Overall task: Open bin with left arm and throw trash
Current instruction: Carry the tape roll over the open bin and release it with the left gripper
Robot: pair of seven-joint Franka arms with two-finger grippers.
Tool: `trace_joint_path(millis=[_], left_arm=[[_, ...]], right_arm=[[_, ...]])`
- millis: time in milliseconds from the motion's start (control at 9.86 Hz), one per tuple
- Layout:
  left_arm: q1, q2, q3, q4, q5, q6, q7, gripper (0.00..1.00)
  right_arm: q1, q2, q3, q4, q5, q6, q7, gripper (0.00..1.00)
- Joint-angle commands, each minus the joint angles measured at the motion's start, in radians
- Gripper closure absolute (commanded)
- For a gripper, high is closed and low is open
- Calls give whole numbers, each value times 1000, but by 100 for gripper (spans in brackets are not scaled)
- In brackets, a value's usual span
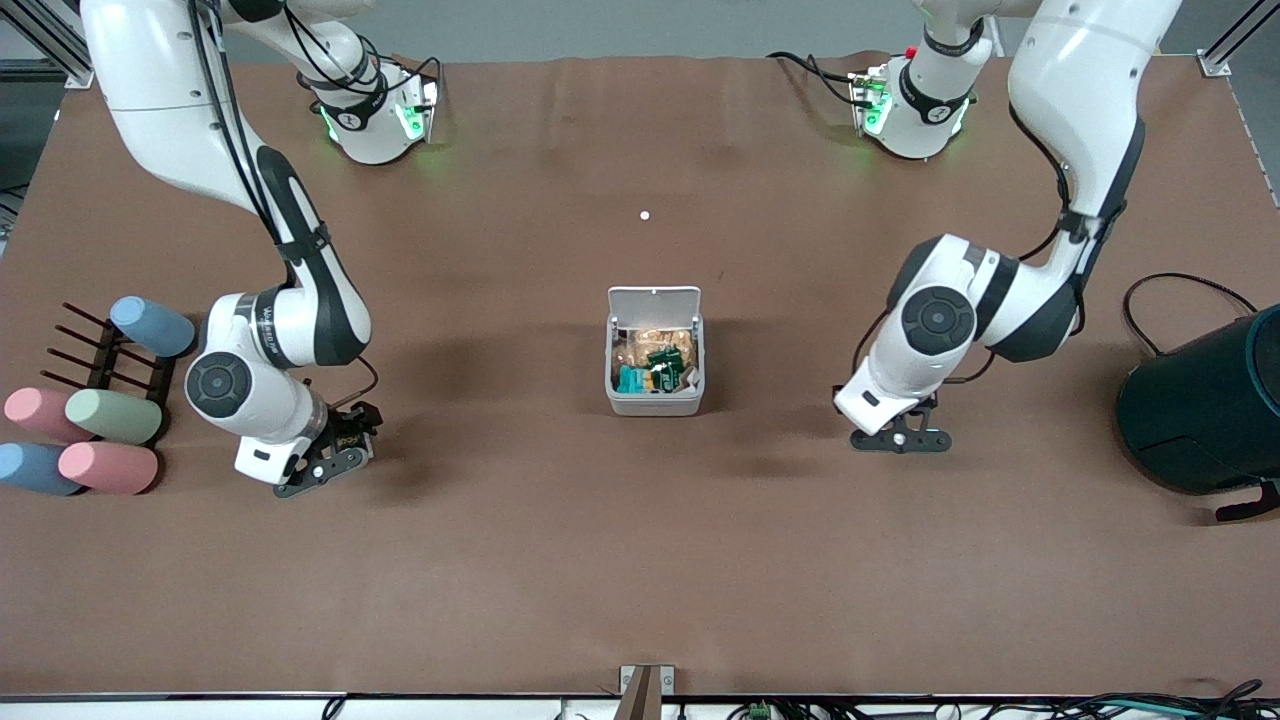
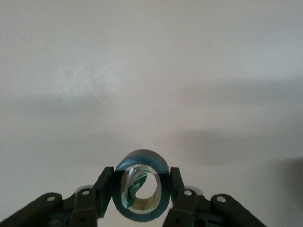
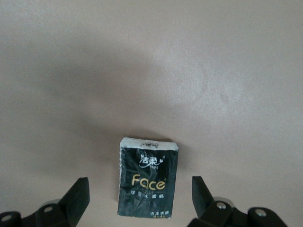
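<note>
The left gripper (image 2: pixel 140 189) is raised above the brown counter (image 1: pixel 640 560), toward the left arm's end, its 2 fingers (image 2: pixel 105 187) clamped on the sides of a dark round ring (image 2: pixel 140 184) that is held on edge between them. Through the ring's hole its pale inner wall shows a scrap of green; no writing can be read on it.

The right gripper (image 3: pixel 141 196) is low over the counter toward the right arm's end, its fingers (image 3: pixel 75 198) spread wide on either side of a black packet (image 3: pixel 147 183) without touching it. The packet lies flat on the counter and reads "Face" in gold letters, with white Chinese characters above and smaller gold characters below that are too small to make out.

At the counter's middle, between the 2 grippers and well apart from both, sits the bin (image 1: pixel 655 402), its white lid (image 1: pixel 655 300) swung up and back, with green, teal and tan wrappers showing inside.

At the edge by the right arm, 5 pastel cylinders (image 1: pixel 113 415) lie on and beside a dark rack (image 1: pixel 100 350). A big dark teal cylinder (image 1: pixel 1205 405) stands at the left arm's edge. A small white dot (image 1: pixel 644 215) lies on the counter between the bin and the arm bases.
</note>
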Motion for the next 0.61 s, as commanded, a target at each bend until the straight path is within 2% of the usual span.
trace_joint_path(millis=[0,304,507], left_arm=[[-102,64,-30,148,-65,-73,-136,81],[-254,162,-30,284,-113,-70,-323,81],[-310,211,-28,301,-113,-61,-359,82]], right_arm=[[-23,-33,23,-77,-18,75,-2,4],[-25,-20,23,-85,-18,116,-3,4],[-25,14,23,-85,-18,158,-2,5]])
